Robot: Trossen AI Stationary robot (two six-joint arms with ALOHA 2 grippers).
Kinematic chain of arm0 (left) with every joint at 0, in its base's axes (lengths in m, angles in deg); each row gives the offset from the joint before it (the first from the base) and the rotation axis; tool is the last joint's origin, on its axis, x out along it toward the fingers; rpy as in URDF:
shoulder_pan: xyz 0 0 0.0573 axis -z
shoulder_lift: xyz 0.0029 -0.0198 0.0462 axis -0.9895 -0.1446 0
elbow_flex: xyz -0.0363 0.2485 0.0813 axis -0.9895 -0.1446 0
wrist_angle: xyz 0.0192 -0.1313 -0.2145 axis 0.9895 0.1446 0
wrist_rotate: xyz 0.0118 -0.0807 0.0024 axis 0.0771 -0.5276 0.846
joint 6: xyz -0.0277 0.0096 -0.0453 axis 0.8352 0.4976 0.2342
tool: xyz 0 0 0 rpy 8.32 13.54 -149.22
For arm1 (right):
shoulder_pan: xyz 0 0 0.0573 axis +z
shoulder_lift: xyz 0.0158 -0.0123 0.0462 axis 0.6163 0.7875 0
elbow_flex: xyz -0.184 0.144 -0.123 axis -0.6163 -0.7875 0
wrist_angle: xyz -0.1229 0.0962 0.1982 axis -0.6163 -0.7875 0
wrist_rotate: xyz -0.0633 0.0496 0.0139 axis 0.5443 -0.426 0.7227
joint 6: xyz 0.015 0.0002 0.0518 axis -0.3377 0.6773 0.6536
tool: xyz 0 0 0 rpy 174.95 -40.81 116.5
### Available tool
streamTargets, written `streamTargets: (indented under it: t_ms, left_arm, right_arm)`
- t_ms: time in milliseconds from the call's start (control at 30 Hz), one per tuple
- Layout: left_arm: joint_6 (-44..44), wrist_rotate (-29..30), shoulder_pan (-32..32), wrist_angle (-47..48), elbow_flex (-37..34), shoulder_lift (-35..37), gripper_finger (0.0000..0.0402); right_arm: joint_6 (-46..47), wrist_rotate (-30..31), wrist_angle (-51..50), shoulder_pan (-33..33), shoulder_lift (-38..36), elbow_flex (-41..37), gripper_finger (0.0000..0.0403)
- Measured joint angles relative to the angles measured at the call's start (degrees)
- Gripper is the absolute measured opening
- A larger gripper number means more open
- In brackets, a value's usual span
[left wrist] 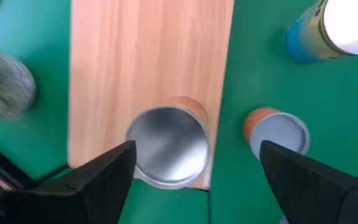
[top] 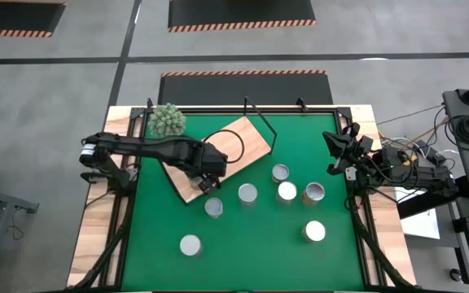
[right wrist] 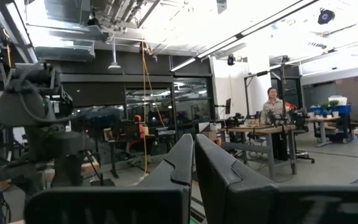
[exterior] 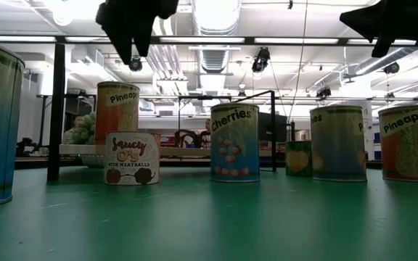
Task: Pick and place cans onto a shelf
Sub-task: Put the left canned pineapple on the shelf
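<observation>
The shelf (top: 233, 145) is a light wood board lying slanted on the green mat (top: 251, 252), with a black wire frame at its far end. One can (left wrist: 169, 146) with a silver top stands on the board's near end, close to its edge; in the low view it is the orange pineapple can (exterior: 117, 109). My left gripper (top: 211, 181) hangs open just above it (left wrist: 197, 149), touching nothing. Several other cans stand on the mat, among them one (top: 213, 207) just off the board. My right gripper (top: 338, 151) is shut and empty, raised at the table's right edge.
A spiky green ball plant (top: 168, 120) sits at the far left corner by the shelf. Cans stand in a loose group mid-mat (top: 287, 192), with two nearer the front (top: 190, 244) (top: 314, 231). A person stands at a desk in the room beyond (right wrist: 271, 109).
</observation>
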Motion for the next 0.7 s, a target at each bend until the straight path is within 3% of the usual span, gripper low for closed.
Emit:
streamTargets:
  t_ms: [167, 400, 700]
  left_arm:
    - [-1.0, 1.4, 0.5, 1.7, -2.9, 0.0, 0.0228]
    - [0.4, 1.4, 0.5, 0.7, -9.3, 0.0, 0.0024]
    - [0.9, 0.4, 0.8, 0.2, -11.0, -0.1, 0.0018]
  right_arm:
    - [0.0, 0.0, 0.0, 0.0, 0.0, 0.0, 0.0009]
    - [0.0, 0.0, 0.0, 0.0, 0.0, 0.0, 0.0009]
    - [0.0, 0.0, 0.0, 0.0, 0.0, 0.0, 0.0009]
